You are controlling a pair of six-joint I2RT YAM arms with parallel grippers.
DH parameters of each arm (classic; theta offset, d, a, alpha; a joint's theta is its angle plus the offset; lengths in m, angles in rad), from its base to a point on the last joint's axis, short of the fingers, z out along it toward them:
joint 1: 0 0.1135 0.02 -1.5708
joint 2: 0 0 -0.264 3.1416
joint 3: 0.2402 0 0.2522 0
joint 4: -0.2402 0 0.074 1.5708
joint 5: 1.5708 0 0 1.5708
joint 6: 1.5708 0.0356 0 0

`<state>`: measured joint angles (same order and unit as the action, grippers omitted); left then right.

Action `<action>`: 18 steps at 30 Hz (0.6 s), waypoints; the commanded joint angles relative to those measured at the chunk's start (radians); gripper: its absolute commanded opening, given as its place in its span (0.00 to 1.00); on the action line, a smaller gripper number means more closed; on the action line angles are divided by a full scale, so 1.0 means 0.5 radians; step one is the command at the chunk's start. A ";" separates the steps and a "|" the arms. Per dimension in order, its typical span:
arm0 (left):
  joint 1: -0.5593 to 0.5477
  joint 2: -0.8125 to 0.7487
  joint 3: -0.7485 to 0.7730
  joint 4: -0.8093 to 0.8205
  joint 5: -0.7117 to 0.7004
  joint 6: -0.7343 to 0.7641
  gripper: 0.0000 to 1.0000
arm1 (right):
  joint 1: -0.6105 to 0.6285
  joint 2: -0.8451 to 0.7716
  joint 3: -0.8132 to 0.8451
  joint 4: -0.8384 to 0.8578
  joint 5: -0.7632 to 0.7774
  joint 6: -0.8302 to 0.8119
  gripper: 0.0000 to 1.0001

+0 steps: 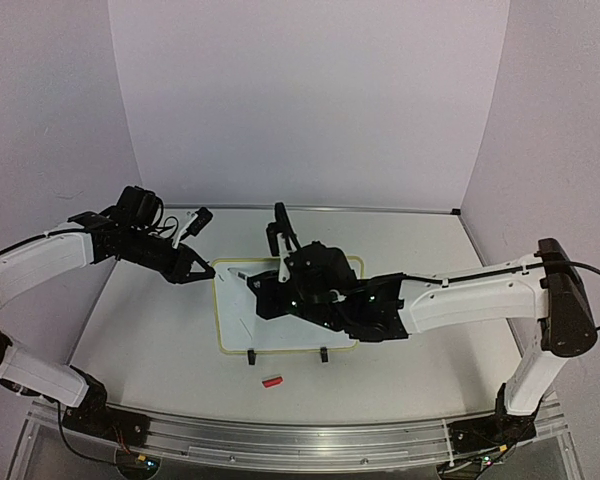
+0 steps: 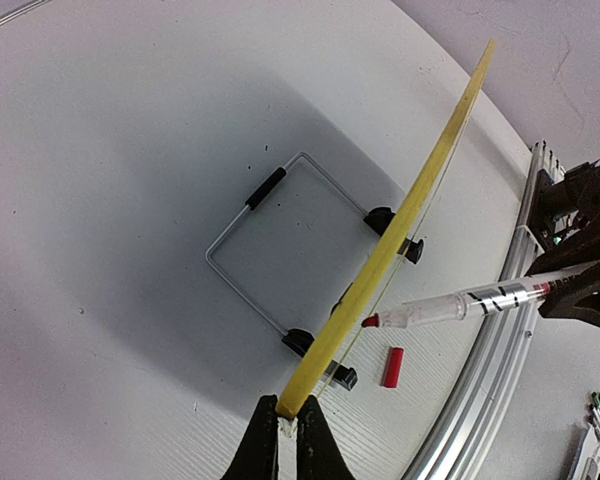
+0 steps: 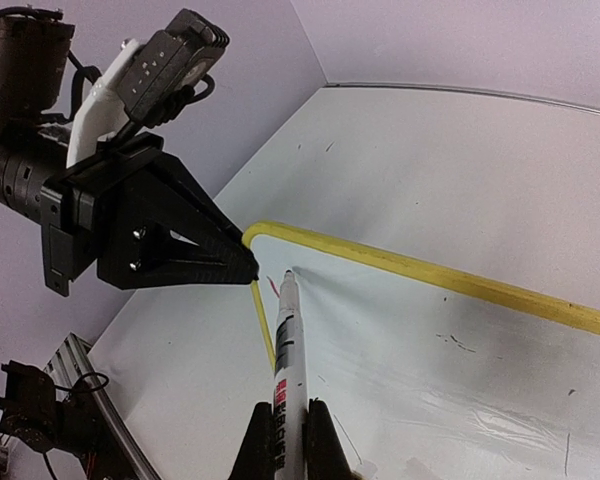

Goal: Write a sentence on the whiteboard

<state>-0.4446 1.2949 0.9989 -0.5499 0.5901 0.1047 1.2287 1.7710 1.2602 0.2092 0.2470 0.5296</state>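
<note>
The white worktop point(image 1: 140, 330) carries the whiteboard point(image 1: 236, 312) at its middle, between my two arms, its two black clip feet on the edge nearest my bases. My left tool point(image 2: 288, 425) is clamped on the board's yellow frame at the far left corner. My right tool point(image 3: 285, 425) grips a marker point(image 3: 286, 345) whose tip sits close to that same corner of the white surface, though I cannot tell if it touches, and a small red cap point(image 1: 271, 381) lies on the worktop just in front of the board.

Yellow-framed white whiteboard point(image 1: 237, 302), black clip feet point(image 1: 251, 357), my red-tipped clear marker point(image 2: 450, 307), red cap point(image 1: 271, 381) on white worktop point(image 1: 150, 330)
</note>
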 commanded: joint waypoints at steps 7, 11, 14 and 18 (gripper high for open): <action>-0.019 -0.024 0.023 -0.048 -0.065 0.007 0.00 | -0.012 0.082 0.034 -0.019 -0.004 0.046 0.00; -0.019 -0.031 0.021 -0.049 -0.066 0.006 0.00 | -0.012 0.104 0.043 -0.029 -0.030 0.055 0.00; -0.022 -0.034 0.022 -0.049 -0.067 0.006 0.00 | -0.012 0.122 0.055 -0.031 -0.056 0.056 0.00; -0.022 -0.037 0.021 -0.049 -0.068 0.008 0.00 | -0.012 0.137 0.068 -0.032 -0.068 0.058 0.00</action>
<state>-0.4469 1.2949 0.9989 -0.5495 0.5793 0.1043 1.2285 1.8130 1.2621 0.2043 0.2114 0.5507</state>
